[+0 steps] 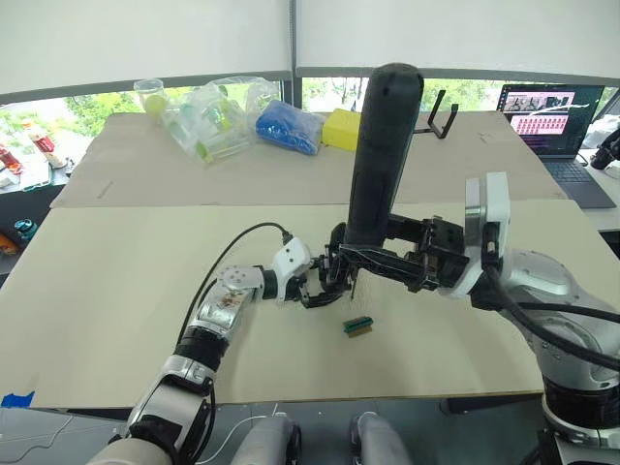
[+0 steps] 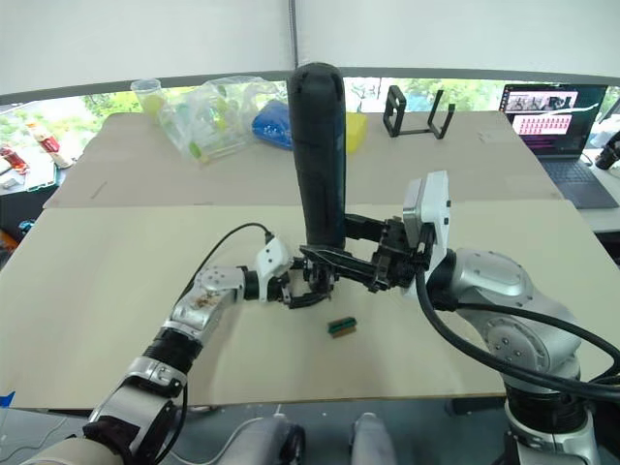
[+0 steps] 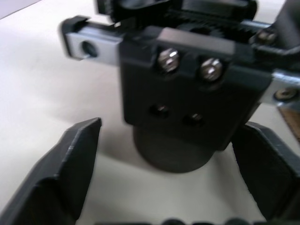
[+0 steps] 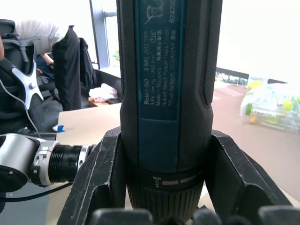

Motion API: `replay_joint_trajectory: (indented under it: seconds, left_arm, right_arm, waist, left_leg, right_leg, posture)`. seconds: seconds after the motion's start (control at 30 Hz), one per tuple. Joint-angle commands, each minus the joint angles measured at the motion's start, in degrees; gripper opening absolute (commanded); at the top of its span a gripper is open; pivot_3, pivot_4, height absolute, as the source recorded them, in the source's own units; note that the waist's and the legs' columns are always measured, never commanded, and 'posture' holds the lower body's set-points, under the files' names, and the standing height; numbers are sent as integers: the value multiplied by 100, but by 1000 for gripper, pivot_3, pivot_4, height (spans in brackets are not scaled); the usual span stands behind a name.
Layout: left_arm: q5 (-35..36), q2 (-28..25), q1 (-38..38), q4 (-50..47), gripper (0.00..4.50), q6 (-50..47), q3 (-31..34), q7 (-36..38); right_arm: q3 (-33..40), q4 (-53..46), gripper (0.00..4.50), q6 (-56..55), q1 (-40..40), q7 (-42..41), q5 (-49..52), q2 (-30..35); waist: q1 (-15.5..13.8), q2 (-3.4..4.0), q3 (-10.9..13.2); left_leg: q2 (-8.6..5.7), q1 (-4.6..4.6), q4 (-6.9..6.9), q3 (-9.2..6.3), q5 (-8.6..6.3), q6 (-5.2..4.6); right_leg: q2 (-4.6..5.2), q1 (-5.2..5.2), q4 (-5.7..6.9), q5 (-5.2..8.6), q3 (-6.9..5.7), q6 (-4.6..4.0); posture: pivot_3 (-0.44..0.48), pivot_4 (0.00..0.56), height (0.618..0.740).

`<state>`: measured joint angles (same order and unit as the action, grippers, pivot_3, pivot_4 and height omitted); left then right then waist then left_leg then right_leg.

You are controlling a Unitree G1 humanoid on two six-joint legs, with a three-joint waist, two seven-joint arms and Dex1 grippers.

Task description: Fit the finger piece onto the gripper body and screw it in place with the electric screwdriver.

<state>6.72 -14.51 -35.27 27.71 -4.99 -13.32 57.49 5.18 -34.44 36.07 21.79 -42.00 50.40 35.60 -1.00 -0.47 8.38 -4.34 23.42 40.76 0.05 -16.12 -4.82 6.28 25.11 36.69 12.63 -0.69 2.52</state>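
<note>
Upright electric screwdriver (image 1: 381,155) apparently over gripper body (image 1: 327,281)

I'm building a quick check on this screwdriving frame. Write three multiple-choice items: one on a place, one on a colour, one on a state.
1. Where does the small green-and-brown block lie?
A. On the near table, just in front of the grippers
B. On the far table beside the laptop
C. Inside the clear plastic bags

2. What colour is the box beside the blue bag on the far table?
A. Red
B. Yellow
C. White

3. How is the electric screwdriver held?
A. Lying flat on the table
B. Hanging bit-up from the left gripper
C. Upright, clamped in the right gripper

Key: 1 A, it sits on the near table below the grippers; 2 B, the box is yellow; 3 C, fingers press both its sides, bit end down.
</note>
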Motion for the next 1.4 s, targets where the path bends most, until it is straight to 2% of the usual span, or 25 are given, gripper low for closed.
replay_joint_trajectory:
  seconds: [0.03,0.07,0.3,0.53,0.57,0.63,0.67,0.7,0.83,1.1,1.27,1.4]
  left_arm:
    - [220,89,-207,91,2714,157,73,381]
    - [258,86,-262,143,2292,206,71,550]
    - [157,-55,-1046,1205,2272,899,4,1815]
    - [-418,13,-1688,2641,2272,1681,-103,1762]
    - [-462,12,-1719,2760,3072,1734,-92,1728]
    - [-511,-9,-1719,2869,3572,1804,-82,1747]
    - [-533,-50,-1655,2824,4108,1807,-73,1728]
    - [-540,-95,-1574,2735,4486,1763,-59,1699]
    - [-458,-302,-1079,1847,4500,1363,75,1390]
    - [-181,-239,430,-1027,4500,-204,326,174]
    - [-346,9,889,-1547,4500,-425,165,-531]
    - [-249,171,1017,-1770,4500,-472,90,-740]
  right_arm:
    - [187,-373,1913,-314,-74,-13,1,-28]
    - [197,-424,1913,-318,-131,0,-3,-28]
    - [372,-695,1913,-171,-246,11,381,145]
    - [291,-741,1913,-25,8,236,672,255]
    - [278,-734,1913,-10,43,264,694,261]
    - [268,-717,1913,24,101,302,726,265]
    - [262,-696,1913,43,136,316,737,265]
    - [256,-678,1913,55,163,324,745,268]
    - [255,-614,1913,83,224,295,769,295]
    - [227,-480,1913,99,233,399,930,217]
    - [140,-408,1913,49,259,372,825,130]
    - [75,-317,1913,-4,284,299,694,79]
  waist:
    - [-2,0,0]
    - [-8,0,0]
    - [-9,-3,2]
    - [-2,-4,3]
    - [-5,-4,3]
    - [-1,-4,3]
    - [3,-5,3]
    - [-1,-5,3]
    - [30,-4,3]
    - [17,-3,2]
    - [-13,-3,2]
    - [-22,-3,2]
  left_leg:
    - [0,1,0,0,0,0]
    - [0,2,1,0,0,0]
    - [0,11,4,1,0,0]
    - [0,11,4,2,-2,-4]
    - [0,11,5,2,-2,-5]
    - [0,12,8,2,-2,-6]
    - [-1,11,8,3,-3,-8]
    - [0,12,8,3,-3,-8]
    - [1,10,6,2,-4,-8]
    - [2,11,6,-1,-4,-7]
    - [1,7,7,-2,-3,-6]
    - [1,6,7,-2,-2,-4]
  right_leg:
    - [1,0,-1,0,0,0]
    - [1,0,-1,0,-1,0]
    - [-2,7,-4,0,-4,0]
    - [-3,4,0,0,-4,0]
    - [-3,4,0,0,-5,0]
    - [-2,3,0,0,-5,1]
    - [-2,3,0,0,-4,1]
    - [-2,3,0,0,-3,1]
    - [-1,4,3,0,-2,1]
    - [6,4,2,-1,8,1]
    - [9,2,0,-1,11,1]
    - [8,3,0,-1,9,1]
  posture:
    - [0,150,740]
    - [0,150,740]
    - [0,150,740]
    - [0,150,740]
    - [0,150,740]
    - [0,150,740]
    - [0,150,740]
    - [0,150,740]
    - [0,150,740]
    - [0,150,740]
    - [0,150,740]
    - [0,150,740]
